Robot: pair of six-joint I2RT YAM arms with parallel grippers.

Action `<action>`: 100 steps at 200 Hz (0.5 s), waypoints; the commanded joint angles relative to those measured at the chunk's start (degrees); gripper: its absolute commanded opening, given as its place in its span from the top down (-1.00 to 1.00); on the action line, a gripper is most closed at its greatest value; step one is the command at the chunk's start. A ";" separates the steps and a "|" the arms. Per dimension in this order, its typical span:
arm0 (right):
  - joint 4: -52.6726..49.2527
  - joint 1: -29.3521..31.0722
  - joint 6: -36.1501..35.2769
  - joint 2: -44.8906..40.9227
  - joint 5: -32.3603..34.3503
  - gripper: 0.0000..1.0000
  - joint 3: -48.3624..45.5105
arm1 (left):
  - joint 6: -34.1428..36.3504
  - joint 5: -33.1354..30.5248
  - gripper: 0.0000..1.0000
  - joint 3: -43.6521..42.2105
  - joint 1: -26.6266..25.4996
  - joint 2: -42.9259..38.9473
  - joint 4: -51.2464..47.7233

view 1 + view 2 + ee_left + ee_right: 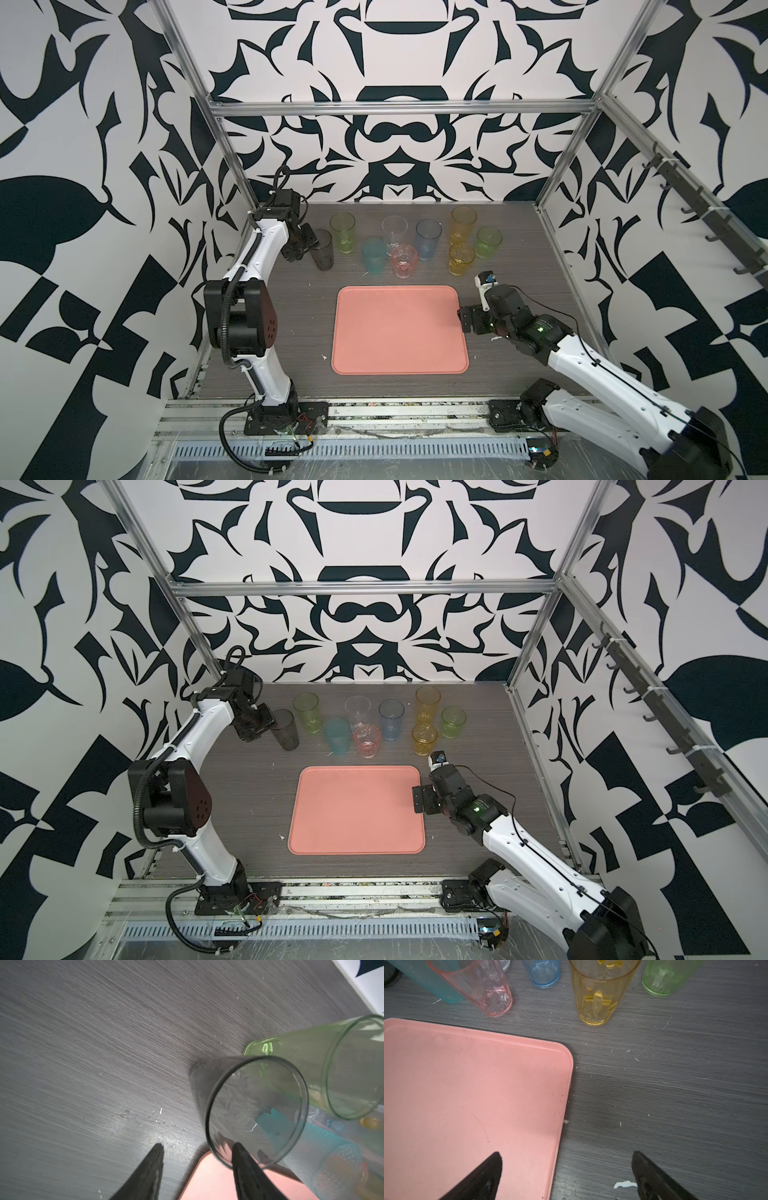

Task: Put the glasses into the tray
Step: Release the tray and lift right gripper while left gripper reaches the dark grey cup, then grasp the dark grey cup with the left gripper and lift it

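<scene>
Nearest us the tray (399,328) lies bare, with the right gripper (566,1154) wide and empty over its edge. Farther back, the half-spread left gripper (197,1145) straddles the rim of the upright grey glass (323,249), not yet pinching. Next, we judge, it must pinch the wall and lift.

Two robot arms with glossy white shells and black joints. The left arm (266,245) has a bulky black elbow housing (249,316) with small round holes, and a ribbed black cable (225,324) runs along it. The right arm (582,365) shows a small green light (540,329) and a thin black wire (595,360). The left gripper (197,1144) and right gripper (565,1152) have matte black fingers tapering to points.
</scene>
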 commanded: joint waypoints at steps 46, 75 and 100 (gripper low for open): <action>1.56 -0.10 -0.09 0.58 -0.13 -0.98 0.18 | 2.12 -1.43 0.31 6.92 -0.02 6.06 -7.89; 1.66 -0.19 -0.40 0.59 -0.31 -0.98 0.20 | 2.49 -1.62 0.49 7.47 -0.04 7.23 -8.58; 1.76 -0.10 -0.38 0.48 -0.40 -0.98 0.06 | 2.52 -2.05 0.59 7.30 -0.04 7.32 -8.61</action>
